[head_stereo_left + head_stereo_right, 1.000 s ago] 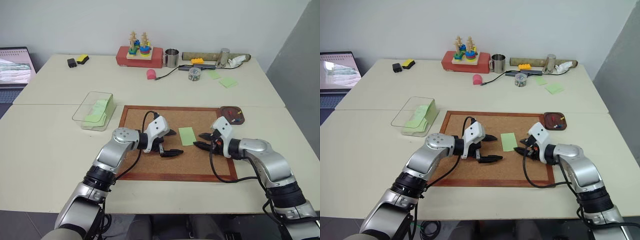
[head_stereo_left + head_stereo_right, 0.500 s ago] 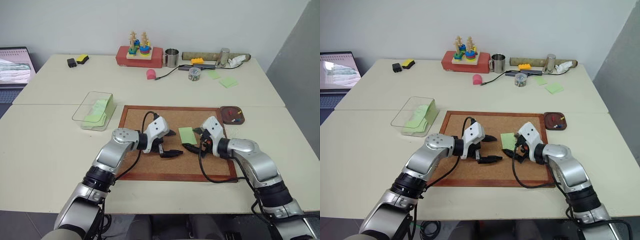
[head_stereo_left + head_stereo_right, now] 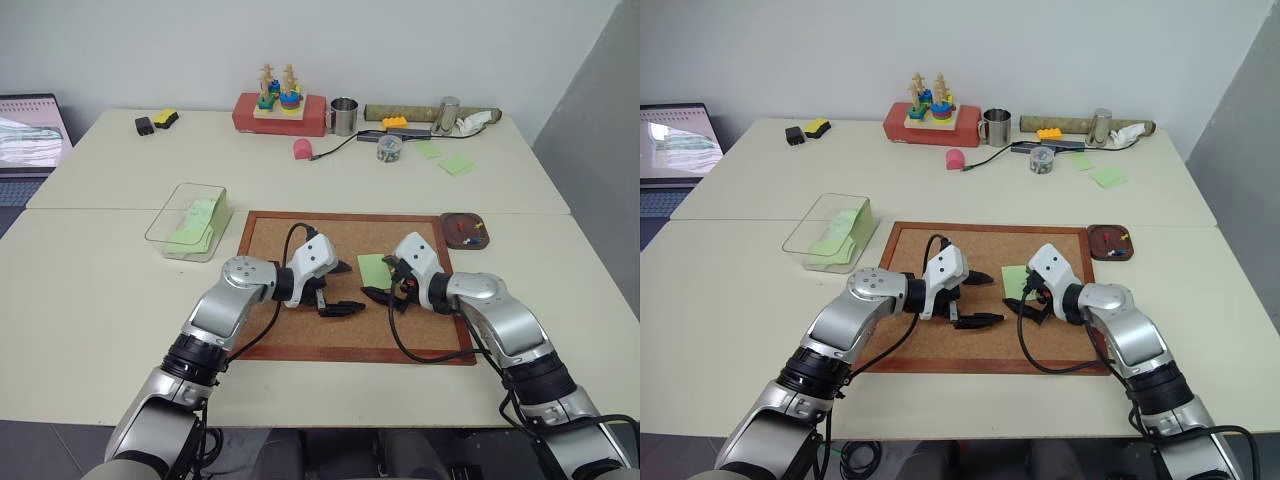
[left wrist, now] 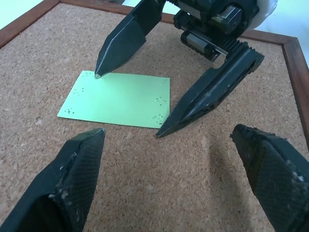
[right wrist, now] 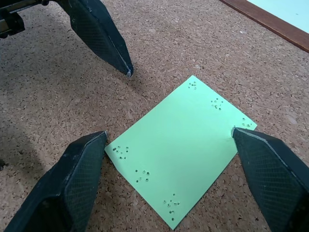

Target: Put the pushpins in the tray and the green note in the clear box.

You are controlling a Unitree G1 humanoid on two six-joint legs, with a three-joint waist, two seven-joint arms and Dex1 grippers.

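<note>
Since a second ago the right gripper (image 3: 385, 282) has come in from the right edge of the corkboard (image 3: 290, 330) to the green note (image 3: 372, 268), and its fingers have spread from partly closed to wide apart; the left gripper (image 3: 342, 287) has kept its place, fingers wide apart and empty. From the head camera, the note lies flat near the middle of the corkboard with the right gripper straddling its near right part and the left gripper just to its left. The clear box (image 3: 170, 218) sits on the table (image 3: 90, 290) left of the corkboard with a pile of green notes (image 3: 192, 224) inside. The small brown tray (image 3: 464, 229) is by the board's far right corner, and coloured pushpins (image 3: 473, 236) lie in it. A laptop (image 3: 28, 135) stands at the far left, and a red box with a wooden stacking toy (image 3: 279, 104) and a metal mug (image 3: 343, 115) are along the far edge. In the left wrist view, the note (image 4: 117, 98) lies ahead of the left fingers (image 4: 77, 179), with the right gripper's two fingertips (image 4: 166, 128) at its far corner and near edge. In the right wrist view, the right fingers (image 5: 82, 166) sit one at each side corner of the note (image 5: 181, 145), which is dotted with pinholes, and one left finger points towards it across the cork.
</note>
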